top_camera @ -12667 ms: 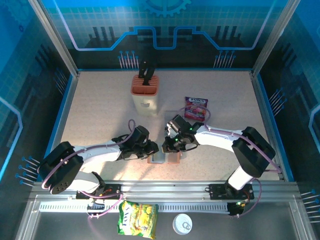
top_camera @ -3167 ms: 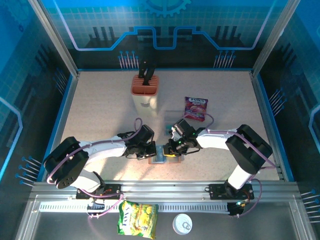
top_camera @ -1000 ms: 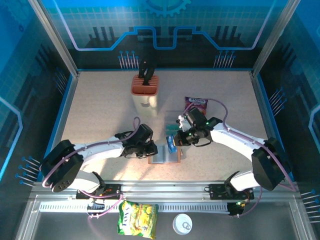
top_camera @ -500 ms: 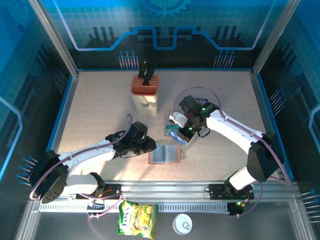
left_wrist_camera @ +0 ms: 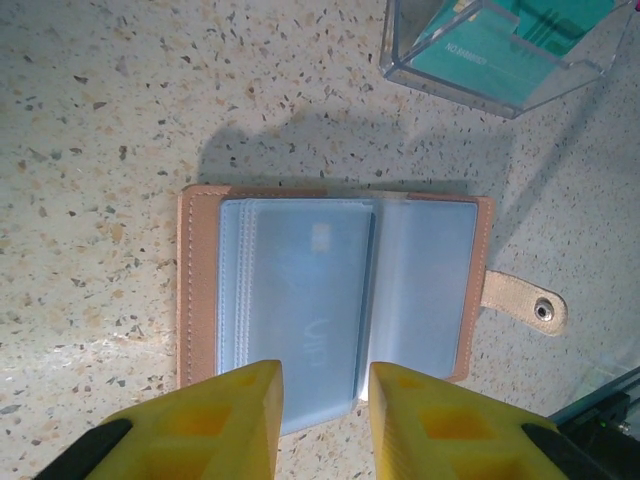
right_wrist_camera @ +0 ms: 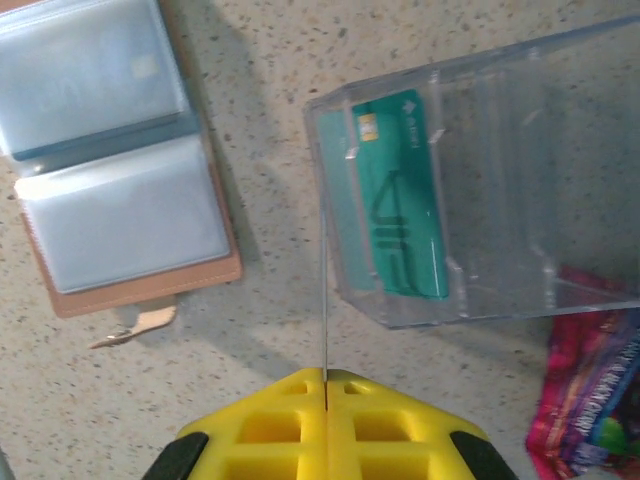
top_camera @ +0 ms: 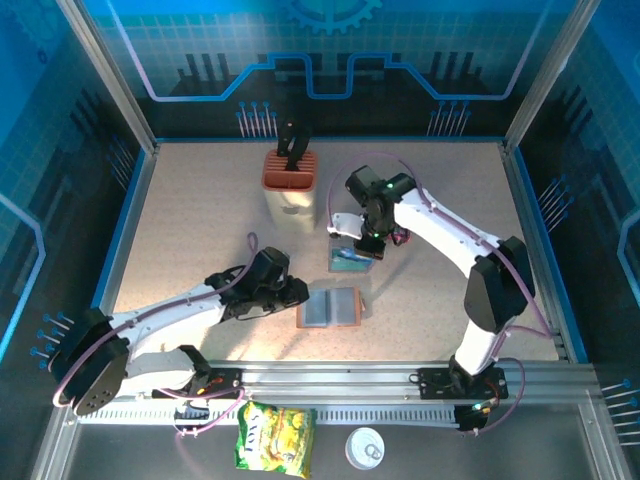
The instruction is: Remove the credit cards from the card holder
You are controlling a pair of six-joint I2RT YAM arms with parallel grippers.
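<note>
The card holder (top_camera: 330, 308) is lying open and flat on the worktop (top_camera: 200, 220), front-middle, with a pale card (left_wrist_camera: 300, 290) tucked in one of its pockets. A teal card (right_wrist_camera: 400, 200) sits in the clear tray (right_wrist_camera: 540, 150) just behind it. The right hand (right_wrist_camera: 325, 380) is over the tray, pinched tight on what looks like a thin card (right_wrist_camera: 323, 300) seen edge-on, though it's hard to be sure. The left hand (left_wrist_camera: 322, 375) hovers at the holder's edge, fingers a little apart and gripping nothing.

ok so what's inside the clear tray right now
A teal credit card sits in the clear tray, with a second teal edge showing beside it. Whether more cards lie under or behind these is covered, so the count is unclear.
</note>
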